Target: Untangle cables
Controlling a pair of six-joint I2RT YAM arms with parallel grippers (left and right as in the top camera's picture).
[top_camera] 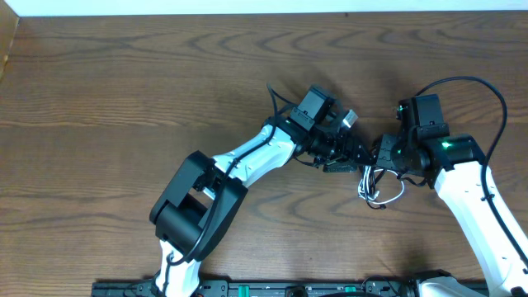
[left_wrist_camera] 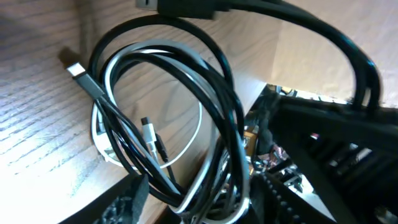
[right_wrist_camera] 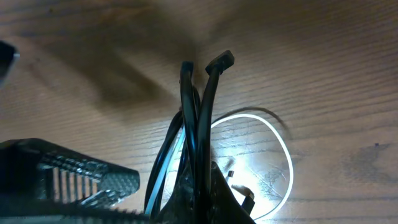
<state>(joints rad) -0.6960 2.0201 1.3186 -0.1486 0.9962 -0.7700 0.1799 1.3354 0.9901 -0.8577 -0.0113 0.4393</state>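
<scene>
I see a dark wood-grain table (top_camera: 124,74); a white strip (top_camera: 247,7) borders its far edge.

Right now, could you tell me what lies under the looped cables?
Bare wooden table shows through the black cable and white cable loops. Near the jaws, what lies beneath is hidden.

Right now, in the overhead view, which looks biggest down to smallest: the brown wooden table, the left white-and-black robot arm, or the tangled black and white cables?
Largest to smallest:
1. brown wooden table
2. left white-and-black robot arm
3. tangled black and white cables
</scene>
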